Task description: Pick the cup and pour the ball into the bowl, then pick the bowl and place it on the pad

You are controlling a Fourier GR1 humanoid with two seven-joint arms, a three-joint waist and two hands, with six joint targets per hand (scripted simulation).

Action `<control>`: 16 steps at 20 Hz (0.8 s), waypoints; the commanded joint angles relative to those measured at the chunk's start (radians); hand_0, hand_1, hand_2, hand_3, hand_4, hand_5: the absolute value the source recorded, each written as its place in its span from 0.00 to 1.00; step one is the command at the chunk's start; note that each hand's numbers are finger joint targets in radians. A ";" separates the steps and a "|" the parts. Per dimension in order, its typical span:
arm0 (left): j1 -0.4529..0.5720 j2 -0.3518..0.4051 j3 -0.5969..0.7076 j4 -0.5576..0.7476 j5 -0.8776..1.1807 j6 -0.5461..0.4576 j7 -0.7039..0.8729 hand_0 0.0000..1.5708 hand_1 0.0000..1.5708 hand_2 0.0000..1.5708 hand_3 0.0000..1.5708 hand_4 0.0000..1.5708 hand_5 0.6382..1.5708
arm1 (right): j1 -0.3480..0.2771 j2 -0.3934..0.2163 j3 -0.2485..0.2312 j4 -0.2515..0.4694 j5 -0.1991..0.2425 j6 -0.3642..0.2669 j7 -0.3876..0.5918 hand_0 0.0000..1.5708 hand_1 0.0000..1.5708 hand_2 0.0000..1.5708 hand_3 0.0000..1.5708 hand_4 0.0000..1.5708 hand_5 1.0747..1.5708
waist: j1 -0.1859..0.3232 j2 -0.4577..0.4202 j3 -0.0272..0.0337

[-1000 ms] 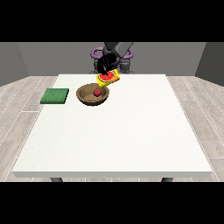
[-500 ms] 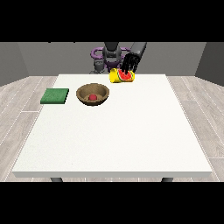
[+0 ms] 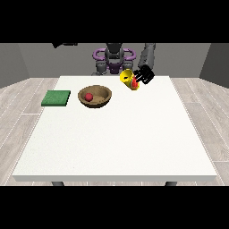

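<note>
Cup (image 3: 129, 79): yellow, with some red showing at its lower side. Held tilted above the far edge of the tabletop (image 3: 116, 143), mouth turned toward the view's left and slightly up. It sits off the surface, right of centre, just in front of the robot's torso (image 3: 114, 60).

Hand at the view's right (image 3: 144, 75): black, against the cup's right side, fingers curled round it. Its grey forearm runs up and back toward the robot's shoulder.

Ball (image 3: 89, 96): red, small, lying inside the bowl (image 3: 103, 93), a little left of the bowl's centre.

Bowl: brown, wooden look, upright on the tabletop, left of the cup and nearer the camera than it. Apart from the cup and from the hand; nothing touches it.

Pad (image 3: 56, 98): green, flat, square-ish, on the tabletop near its left edge. It lies just left of the bowl, with a strip of white surface between the two.

Other hand: a dark shape shows at the upper left of the view, high above and behind the tabletop, well apart from everything. Cannot tell how its fingers lie.

Tabletop: large, white, all objects grouped along its far half. Pale plank floor (image 3: 22, 103) around it, grey wall behind the robot.
</note>
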 commanded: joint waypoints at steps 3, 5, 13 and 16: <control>0.005 -0.113 0.166 -0.172 0.414 -0.307 -0.141 0.78 0.78 0.88 0.68 0.45 0.99 | 0.006 0.032 0.004 -0.008 0.015 -0.043 0.003 0.00 0.00 0.00 0.04 0.30 0.99 | 0.077 0.043 -0.0059; 0.011 -0.096 0.225 -0.196 0.519 -0.441 -0.208 0.41 0.41 0.13 0.00 0.22 1.00 | -0.001 0.052 0.005 -0.032 0.018 -0.071 0.002 0.00 0.00 0.00 0.00 0.33 0.99 | 0.106 0.076 0.0005; -0.038 0.157 0.370 -0.081 0.707 -0.845 -0.293 0.00 0.00 0.00 0.00 0.00 0.98 | -0.092 0.084 0.118 -0.160 0.165 -0.197 0.085 0.00 0.00 0.00 0.00 0.32 0.99 | 0.105 0.221 0.0131; -0.085 0.285 0.393 -0.087 0.733 -0.926 -0.192 0.00 0.00 0.00 0.00 0.00 0.96 | -0.074 0.093 0.087 -0.046 0.155 -0.175 0.007 0.00 0.00 0.00 0.00 0.31 1.00 | 0.126 0.247 0.0148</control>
